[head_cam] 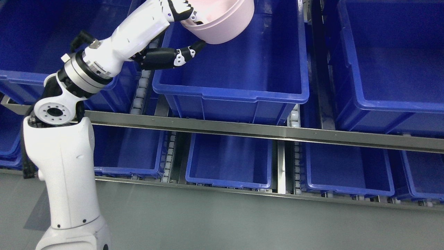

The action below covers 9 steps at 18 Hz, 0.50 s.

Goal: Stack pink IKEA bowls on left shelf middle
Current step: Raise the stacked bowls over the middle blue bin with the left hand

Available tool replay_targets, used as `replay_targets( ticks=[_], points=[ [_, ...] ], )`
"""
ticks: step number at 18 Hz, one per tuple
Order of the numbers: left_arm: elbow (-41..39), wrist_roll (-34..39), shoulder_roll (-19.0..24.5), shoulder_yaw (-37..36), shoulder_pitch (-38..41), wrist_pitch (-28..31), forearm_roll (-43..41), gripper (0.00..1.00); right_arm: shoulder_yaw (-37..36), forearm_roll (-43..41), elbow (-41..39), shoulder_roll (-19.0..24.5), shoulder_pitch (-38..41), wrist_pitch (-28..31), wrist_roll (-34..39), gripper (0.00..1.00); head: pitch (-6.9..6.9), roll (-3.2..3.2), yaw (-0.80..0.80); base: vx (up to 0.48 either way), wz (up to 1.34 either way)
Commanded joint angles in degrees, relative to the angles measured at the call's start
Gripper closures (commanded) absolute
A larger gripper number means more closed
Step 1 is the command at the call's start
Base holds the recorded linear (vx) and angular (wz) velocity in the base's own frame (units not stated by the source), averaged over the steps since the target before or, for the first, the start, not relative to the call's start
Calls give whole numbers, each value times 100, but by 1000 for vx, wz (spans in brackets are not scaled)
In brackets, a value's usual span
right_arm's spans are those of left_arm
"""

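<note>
The left arm [66, 166] rises from the lower left, bends at a white elbow joint [53, 111] and reaches up and right through a silver wrist ring [85, 71]. The left hand [180, 31] grips a pink bowl [222, 21], black thumb [170, 57] under it, upper fingers [182, 9] over the rim

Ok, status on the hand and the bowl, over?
Left hand gripping pink bowl, tilted over the middle blue bin. Right hand out of view. Nothing in the way.
</note>
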Motion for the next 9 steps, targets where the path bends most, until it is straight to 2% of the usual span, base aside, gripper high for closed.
replay_targets(
  ticks=[1,7,9],
  points=[
    [625,10,468,-8,-305,27,-131,96,-62,-116,-193,-100,168,-3,3,0,0,0,0,166,-71],
    [1802,27,381,-421,-824,202,-1186,96,-70,-116,-193,-100,168,6,3,0,0,0,0,111,-39],
    [1953,54,337,-509,-842,343,-1222,96,-62,-116,-193,-100,168,-3,3,0,0,0,0,52,-9]
  ],
)
